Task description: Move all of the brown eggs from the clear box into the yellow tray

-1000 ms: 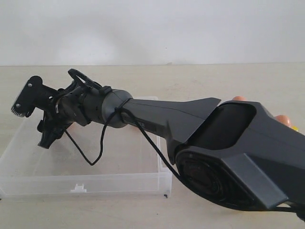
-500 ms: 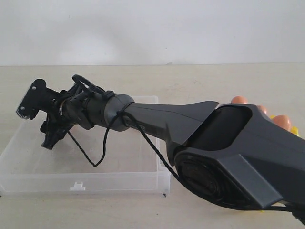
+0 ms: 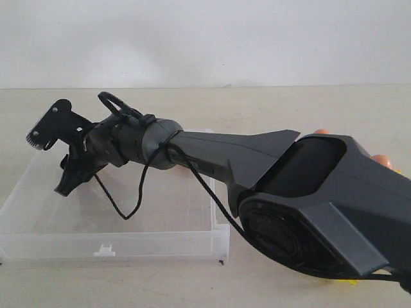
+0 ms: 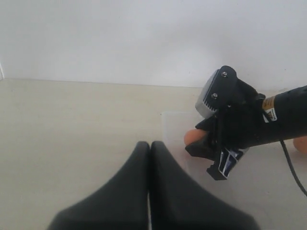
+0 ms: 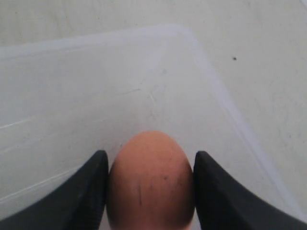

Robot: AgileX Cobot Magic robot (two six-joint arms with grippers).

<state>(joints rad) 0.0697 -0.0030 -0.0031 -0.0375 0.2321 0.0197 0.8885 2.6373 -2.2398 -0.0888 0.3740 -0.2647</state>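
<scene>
A brown egg (image 5: 151, 179) sits between the two black fingers of my right gripper (image 5: 151, 158), which press on both its sides, over the floor of the clear box (image 5: 120, 86). In the exterior view the right gripper (image 3: 56, 157) hangs over the far left corner of the clear box (image 3: 128, 244), and the arm hides the egg it holds. The left wrist view shows that brown egg (image 4: 194, 136) peeking out at the right gripper (image 4: 211, 141). My left gripper (image 4: 150, 143) is shut and empty above the table. Of the yellow tray (image 3: 350, 281) only slivers show behind the right arm, with brown eggs (image 3: 383, 160) above it.
The big black right arm (image 3: 308, 205) stretches across the scene from lower right and hides most of the tray. A loose black cable (image 3: 128, 205) hangs from it over the box. A pale wall stands behind the beige table (image 3: 289, 109).
My right gripper's fingers have drawn in on the egg. The gripper has kept about the same height and shifted right over the box's far left corner.
</scene>
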